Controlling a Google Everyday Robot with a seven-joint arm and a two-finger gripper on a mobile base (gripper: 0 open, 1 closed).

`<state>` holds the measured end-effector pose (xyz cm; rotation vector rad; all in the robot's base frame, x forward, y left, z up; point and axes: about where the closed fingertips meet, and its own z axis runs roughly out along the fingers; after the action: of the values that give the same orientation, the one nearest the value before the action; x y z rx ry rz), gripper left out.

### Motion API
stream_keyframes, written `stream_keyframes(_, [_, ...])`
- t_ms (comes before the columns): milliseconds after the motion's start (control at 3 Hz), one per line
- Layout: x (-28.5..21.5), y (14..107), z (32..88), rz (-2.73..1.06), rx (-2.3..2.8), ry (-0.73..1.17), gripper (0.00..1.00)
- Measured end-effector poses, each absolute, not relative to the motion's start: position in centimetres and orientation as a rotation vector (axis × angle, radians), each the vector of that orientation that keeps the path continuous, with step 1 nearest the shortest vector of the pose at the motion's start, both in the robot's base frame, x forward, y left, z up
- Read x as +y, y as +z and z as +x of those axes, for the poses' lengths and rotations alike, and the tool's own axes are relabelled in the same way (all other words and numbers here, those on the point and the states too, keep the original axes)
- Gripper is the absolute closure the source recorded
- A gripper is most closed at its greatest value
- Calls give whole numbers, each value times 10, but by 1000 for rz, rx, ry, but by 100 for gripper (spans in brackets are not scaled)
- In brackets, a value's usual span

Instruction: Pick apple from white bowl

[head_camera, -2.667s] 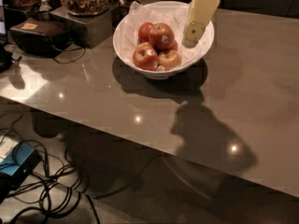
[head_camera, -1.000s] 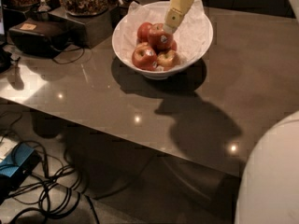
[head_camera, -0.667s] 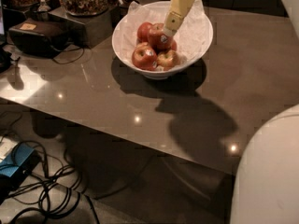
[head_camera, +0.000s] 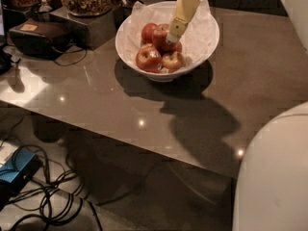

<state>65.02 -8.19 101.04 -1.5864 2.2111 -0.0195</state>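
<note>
The white bowl [head_camera: 126, 57], lined with crinkled white paper, stands at the back of the grey table [head_camera: 250, 81]. Several apples lie in it. The apple [head_camera: 148, 59], the largest one, red with a pale sticker, lies at the front left. A smaller yellowish-red apple [head_camera: 172, 60] lies to its right. Darker red apples [head_camera: 150, 32] lie behind. My cream-coloured gripper [head_camera: 172, 35] reaches down from the top into the bowl. Its tip is at a back apple [head_camera: 160, 35], behind and to the right of the large apple.
A black device [head_camera: 38, 37] and dark containers of snacks [head_camera: 86, 1] stand at the table's back left, close to the bowl. My white body [head_camera: 274, 177] fills the lower right. Cables [head_camera: 43, 203] and a blue box [head_camera: 17, 165] lie on the floor at the left.
My gripper has moved from the bowl's right side leftwards and down onto the apples, and is still moving slowly. My white body has come into view at the lower right and grown.
</note>
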Motion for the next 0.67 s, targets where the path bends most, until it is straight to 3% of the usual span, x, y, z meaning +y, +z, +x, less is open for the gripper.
stream_keyframes(333, [-72,991,667,-1591,2221,9,0])
stream_keyframes(667, [-64,975,684,-1578,2235,13,18])
